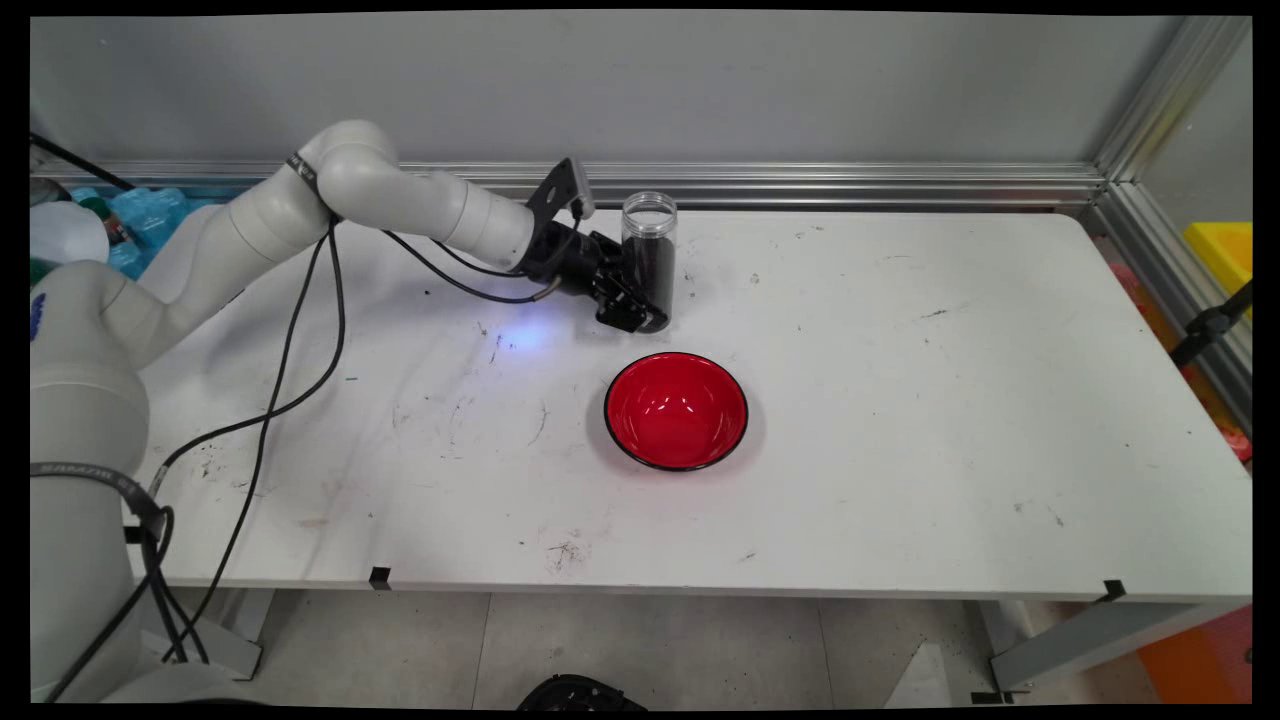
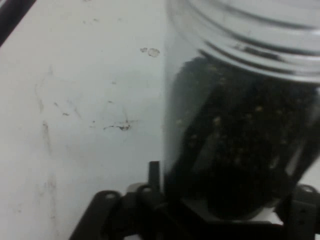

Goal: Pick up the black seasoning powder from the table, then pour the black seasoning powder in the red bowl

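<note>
**Claw at the jar**

Black two-finger claw (image 1: 640, 305) low at table level, clamped around clear plastic jar of dark grains (image 1: 649, 255), upright on white table (image 1: 900, 420); lidless, hence kept vertical. Red round bowl (image 1: 676, 410) just nearby.

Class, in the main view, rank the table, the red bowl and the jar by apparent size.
1. table
2. red bowl
3. jar, dark-filled, upright, narrower than the bowl; the claw is at its base.
</note>
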You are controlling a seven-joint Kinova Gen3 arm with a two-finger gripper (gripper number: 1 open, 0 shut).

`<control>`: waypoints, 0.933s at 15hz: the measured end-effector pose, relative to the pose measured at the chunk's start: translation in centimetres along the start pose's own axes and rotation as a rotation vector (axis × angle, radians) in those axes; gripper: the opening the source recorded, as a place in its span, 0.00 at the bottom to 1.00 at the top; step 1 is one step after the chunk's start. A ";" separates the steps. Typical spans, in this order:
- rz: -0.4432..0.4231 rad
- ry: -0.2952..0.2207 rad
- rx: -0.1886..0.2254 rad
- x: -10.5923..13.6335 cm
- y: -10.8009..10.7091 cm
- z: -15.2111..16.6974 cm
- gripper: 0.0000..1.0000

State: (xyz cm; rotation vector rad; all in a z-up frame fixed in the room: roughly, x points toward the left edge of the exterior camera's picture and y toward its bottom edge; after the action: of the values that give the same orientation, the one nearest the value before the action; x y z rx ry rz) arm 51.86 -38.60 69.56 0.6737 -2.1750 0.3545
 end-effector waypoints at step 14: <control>0.013 0.000 -0.007 2.6 0.1 -2.0 0.00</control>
State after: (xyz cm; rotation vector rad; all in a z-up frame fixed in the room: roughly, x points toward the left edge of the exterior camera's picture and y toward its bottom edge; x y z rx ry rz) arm 51.62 -38.50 72.83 0.6560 -2.1803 0.3536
